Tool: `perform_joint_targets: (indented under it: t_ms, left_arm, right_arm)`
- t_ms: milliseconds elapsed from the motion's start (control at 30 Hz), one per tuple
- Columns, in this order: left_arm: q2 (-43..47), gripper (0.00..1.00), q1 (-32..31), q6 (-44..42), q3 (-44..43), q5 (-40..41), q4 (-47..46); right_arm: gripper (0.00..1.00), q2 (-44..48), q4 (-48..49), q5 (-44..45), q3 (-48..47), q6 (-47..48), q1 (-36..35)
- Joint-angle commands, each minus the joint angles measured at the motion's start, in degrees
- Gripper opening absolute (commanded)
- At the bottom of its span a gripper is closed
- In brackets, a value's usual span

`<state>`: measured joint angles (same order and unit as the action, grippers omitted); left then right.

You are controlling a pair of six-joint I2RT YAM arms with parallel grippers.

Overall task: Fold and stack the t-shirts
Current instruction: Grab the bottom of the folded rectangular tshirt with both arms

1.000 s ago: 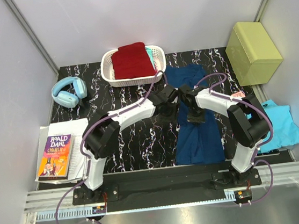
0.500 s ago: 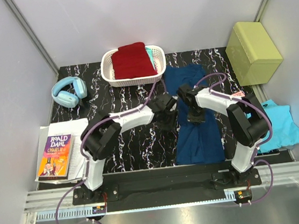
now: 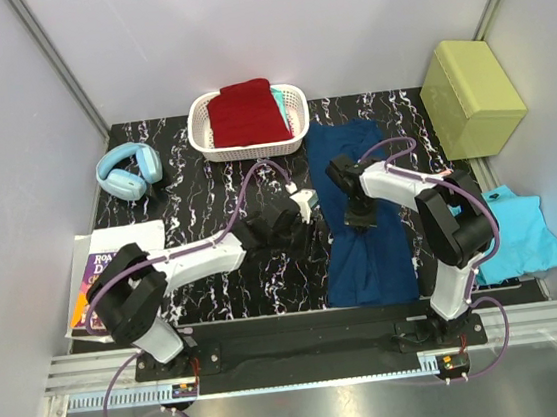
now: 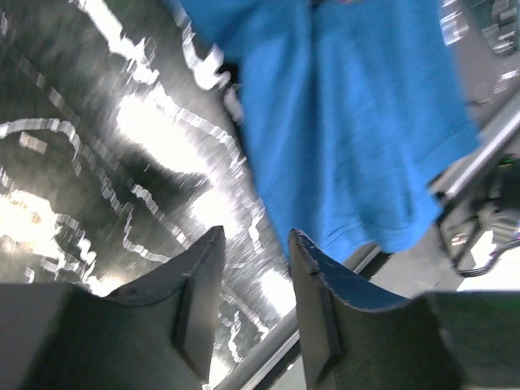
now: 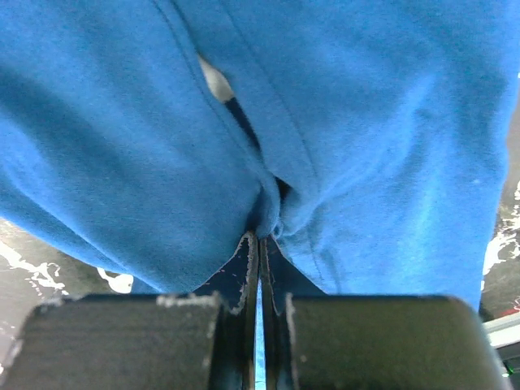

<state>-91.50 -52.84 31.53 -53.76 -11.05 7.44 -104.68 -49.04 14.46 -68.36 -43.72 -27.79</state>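
A navy blue t-shirt point(image 3: 371, 268) lies as a long narrow strip on the black marbled table point(image 3: 206, 192), right of centre. My right gripper point(image 3: 359, 221) rests on its middle, shut on a pinched fold of the blue cloth point(image 5: 390, 122); the fingertips point(image 5: 250, 244) meet where the cloth bunches. To the left of the shirt my left gripper point(image 3: 303, 206) is open and empty. In its wrist view the blue shirt point(image 4: 357, 122) lies beyond the left gripper point(image 4: 256, 236). A dark red t-shirt point(image 3: 245, 112) lies folded in a white basket point(image 3: 199, 127). A turquoise t-shirt point(image 3: 523, 236) lies at the right edge.
Light blue headphones point(image 3: 128, 172) lie at the back left. A book on papers point(image 3: 90, 280) sits at the near left, partly under my left arm. A yellow-green box point(image 3: 471, 96) stands at the back right. Grey walls close in the table.
My left elbow has swung left and is now over the book. The right gripper has stayed on the shirt, shut.
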Motion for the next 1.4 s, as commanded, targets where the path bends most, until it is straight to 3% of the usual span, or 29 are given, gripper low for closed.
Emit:
perform_joint_targets:
  t_ms: [0, 167, 567, 1000, 1133, 1167, 1233, 1367]
  left_arm:
    - [2.47, 0.38, -0.69, -0.85, 1.2, -3.45, -13.23]
    - [0.19, 0.29, -0.77, 0.2, 3.47, -7.57, -20.61]
    - [-9.73, 0.29, -1.83, 2.31, 4.8, -6.44, -23.7]
    - [-13.08, 0.32, -1.83, 2.57, 3.05, -5.39, -22.21]
    - [-15.19, 0.2, -2.09, 2.22, 0.5, -6.79, -19.84]
    - [-15.37, 0.1, -2.18, 2.05, -0.11, -6.79, -19.05]
    - [-15.72, 0.03, -2.18, 2.13, -1.35, -6.1, -16.33]
    - [-13.44, 0.0, -2.18, 2.13, -1.09, -3.72, -12.11]
  right_arm:
    - [0.0, -0.52, 1.84, -1.19, -2.83, -0.83, 0.72]
    - [0.0, -0.7, 1.93, -1.89, -3.27, -1.28, 1.34]
    - [0.0, -0.52, 2.1, -1.8, -3.27, -1.8, 1.95]
    - [0.0, 0.09, 2.1, -1.71, -2.92, -1.54, 1.95]
    - [0.0, 0.36, 2.19, -1.54, -2.66, -1.36, 1.95]
    - [0.0, 0.44, 2.19, -1.54, -2.48, -1.45, 1.95]
    - [0.0, 0.71, 2.19, -1.28, -2.22, -1.36, 2.04]
    - [0.0, 1.15, 2.1, -0.92, -1.61, -1.36, 2.13]
